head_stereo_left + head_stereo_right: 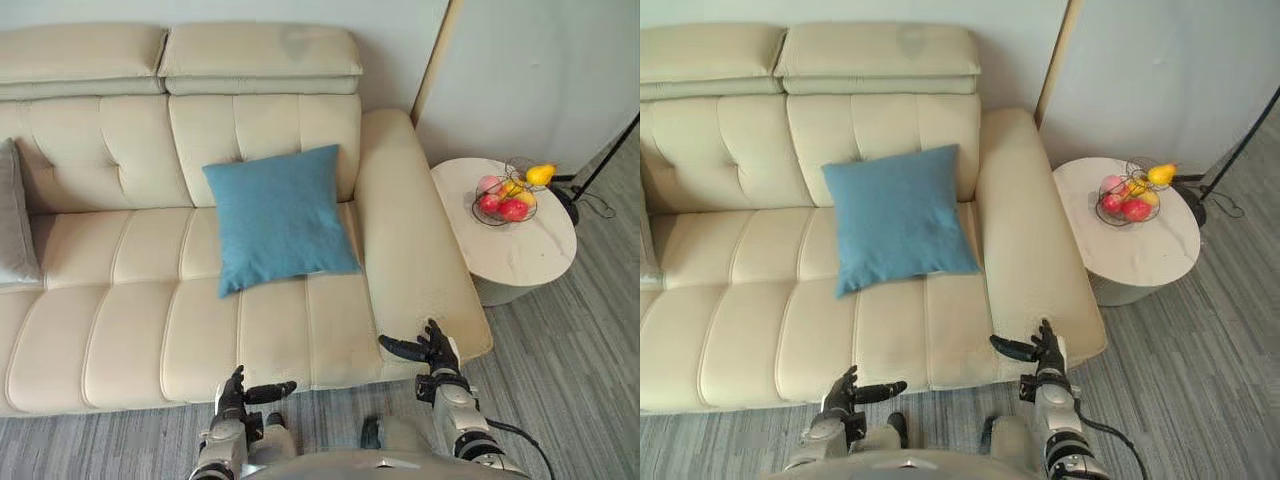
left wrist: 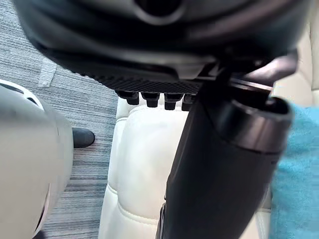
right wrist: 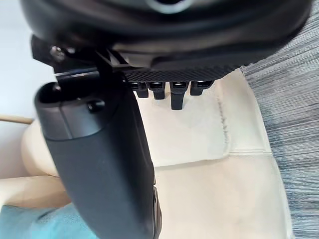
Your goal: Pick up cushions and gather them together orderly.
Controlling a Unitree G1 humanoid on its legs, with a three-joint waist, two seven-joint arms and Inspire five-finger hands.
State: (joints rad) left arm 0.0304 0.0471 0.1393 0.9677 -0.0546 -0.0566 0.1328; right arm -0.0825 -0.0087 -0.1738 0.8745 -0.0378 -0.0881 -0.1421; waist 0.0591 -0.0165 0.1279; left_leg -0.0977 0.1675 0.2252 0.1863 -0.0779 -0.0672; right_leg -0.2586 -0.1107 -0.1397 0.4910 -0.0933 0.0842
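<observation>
A blue cushion (image 1: 280, 217) leans against the backrest of the cream sofa (image 1: 120, 330), on its right-hand seat. A grey cushion (image 1: 14, 215) rests at the sofa's far left, cut off by the view's edge. My left hand (image 1: 240, 393) hovers at the sofa's front edge, open, thumb pointing right. My right hand (image 1: 432, 352) is open too, low over the front end of the right armrest, thumb pointing left. Both hands are empty and well short of the blue cushion (image 2: 299, 169). The right wrist view shows a corner of the blue cushion (image 3: 45, 221).
A round white side table (image 1: 515, 250) stands right of the sofa, carrying a wire basket of fruit (image 1: 508, 195). A black lamp stand base (image 1: 566, 200) sits behind it. Grey striped carpet (image 1: 570, 330) covers the floor in front.
</observation>
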